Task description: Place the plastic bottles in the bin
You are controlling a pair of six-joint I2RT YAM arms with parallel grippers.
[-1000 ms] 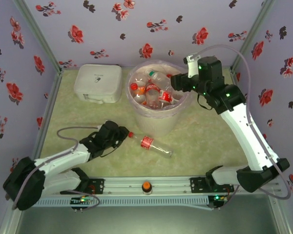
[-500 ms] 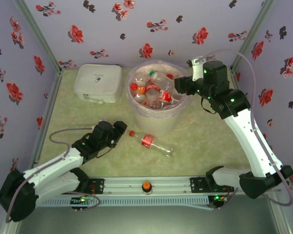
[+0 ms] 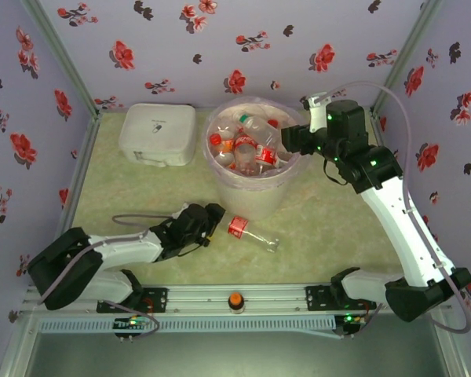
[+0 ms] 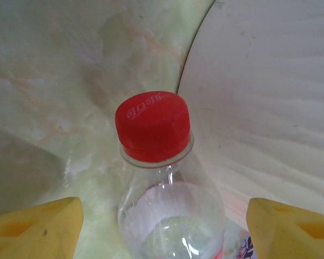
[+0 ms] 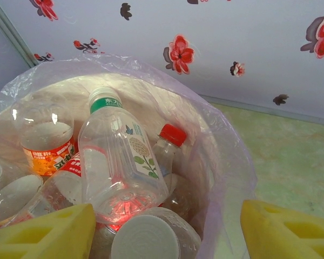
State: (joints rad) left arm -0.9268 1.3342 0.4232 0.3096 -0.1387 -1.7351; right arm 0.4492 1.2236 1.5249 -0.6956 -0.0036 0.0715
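A lab test booth: floral-papered walls (image 3: 220, 47) on aluminium posts (image 3: 63, 56).

Lilac flowered walls (image 3: 220, 47) enclose a pale green marbled tabletop (image 3: 337, 228).

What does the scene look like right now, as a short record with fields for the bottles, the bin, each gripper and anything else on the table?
loose bottle: one red-capped plastic bottle, lying on its side on the table in front of the bin
bin: white bucket with pink liner, holding several bottles
left gripper: open, fingers either side of the loose bottle's neck, gaps on both sides
right gripper: open, empty, above the bin
other: white lidded box, left of the bin
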